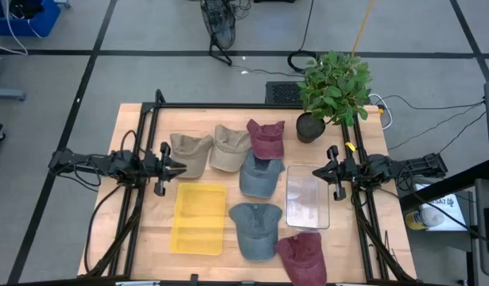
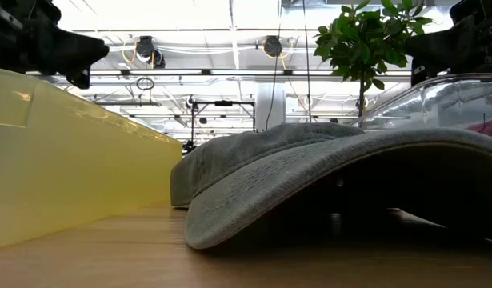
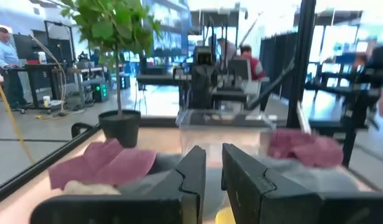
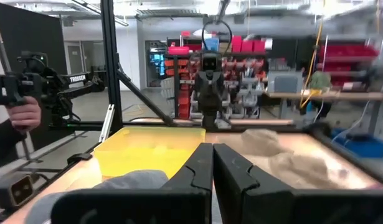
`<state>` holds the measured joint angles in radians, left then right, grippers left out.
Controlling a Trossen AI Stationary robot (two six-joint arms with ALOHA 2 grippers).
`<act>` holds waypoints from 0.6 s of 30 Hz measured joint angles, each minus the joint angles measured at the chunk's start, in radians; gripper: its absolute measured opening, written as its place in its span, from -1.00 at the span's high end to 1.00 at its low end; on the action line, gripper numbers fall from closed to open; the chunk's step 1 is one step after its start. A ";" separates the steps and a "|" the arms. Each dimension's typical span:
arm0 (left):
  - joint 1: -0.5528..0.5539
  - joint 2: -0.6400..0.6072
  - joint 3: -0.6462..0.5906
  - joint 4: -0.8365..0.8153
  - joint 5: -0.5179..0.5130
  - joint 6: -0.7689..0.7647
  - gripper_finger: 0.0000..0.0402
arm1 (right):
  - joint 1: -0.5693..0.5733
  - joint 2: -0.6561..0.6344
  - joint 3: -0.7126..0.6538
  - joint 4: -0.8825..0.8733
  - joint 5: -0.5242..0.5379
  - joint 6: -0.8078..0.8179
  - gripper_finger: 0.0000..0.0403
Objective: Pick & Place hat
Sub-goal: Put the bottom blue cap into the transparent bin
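Observation:
Several caps lie crown-up on the wooden table: two tan ones, a maroon one, a blue-grey one, a second blue-grey one whose brim rests on the table close to the low camera, and another maroon one at the near edge. My left gripper hovers by the tan caps, its fingers a narrow gap apart. My right gripper hovers shut above the clear bin's far end. Neither holds anything.
A yellow tray sits near-left of the caps and a clear plastic bin to their right. A potted plant stands at the far right corner. A black frame rims the table. People show in the room beyond.

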<state>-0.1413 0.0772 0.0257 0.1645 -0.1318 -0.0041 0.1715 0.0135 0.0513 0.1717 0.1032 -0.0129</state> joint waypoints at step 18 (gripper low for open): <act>0.000 0.001 0.000 -0.001 -0.010 0.008 0.70 | 0.005 0.600 0.488 -0.013 0.046 -0.073 1.00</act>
<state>-0.1413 0.0784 0.0257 0.1631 -0.1416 0.0034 0.1763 0.6138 0.5390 0.1590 0.1494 -0.0857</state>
